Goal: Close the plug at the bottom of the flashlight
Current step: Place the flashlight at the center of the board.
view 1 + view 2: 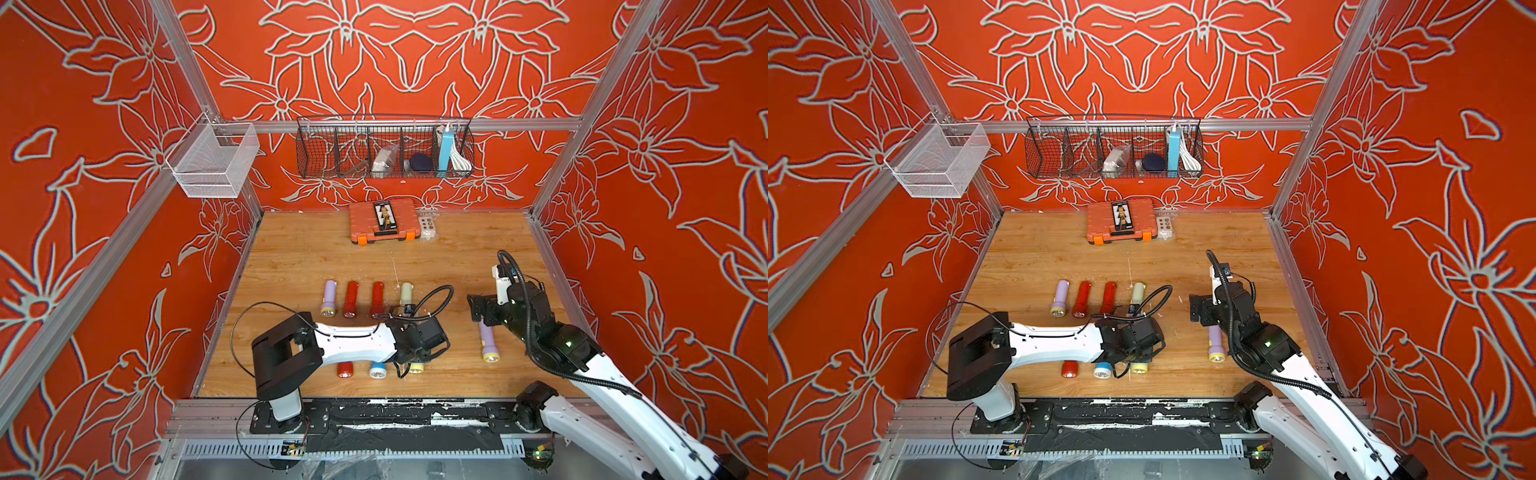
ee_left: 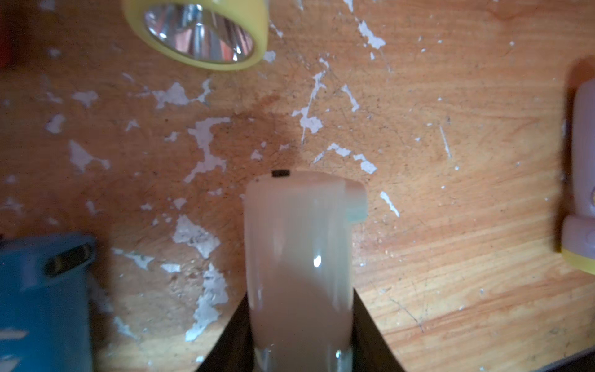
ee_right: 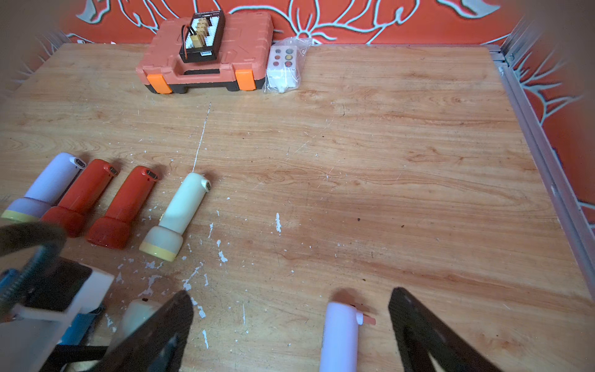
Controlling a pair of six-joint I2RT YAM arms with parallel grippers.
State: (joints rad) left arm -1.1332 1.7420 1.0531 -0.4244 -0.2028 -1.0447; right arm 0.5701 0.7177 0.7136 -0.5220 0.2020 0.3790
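My left gripper (image 2: 299, 322) is shut on a cream flashlight (image 2: 297, 244) that lies on the wooden table (image 3: 386, 161). Its rear end points away from the wrist camera, with a small plug flap (image 2: 355, 206) sticking out at one corner. In both top views the left wrist (image 1: 419, 340) hides this flashlight except for its yellow head (image 1: 417, 367). My right gripper (image 3: 289, 299) is open and hovers over a lavender flashlight (image 3: 339, 335) (image 1: 487, 343). Its pink plug (image 3: 367, 319) hangs out sideways, and the fingers do not touch it.
A back row holds a lavender (image 1: 329, 298), two red (image 1: 351, 299) (image 1: 377, 299) and a cream flashlight (image 1: 406, 293). Red (image 1: 345, 370) and blue (image 1: 378, 370) ones lie under the left arm. An orange case (image 1: 382, 222) and bagged button box (image 1: 428, 227) sit at the back wall.
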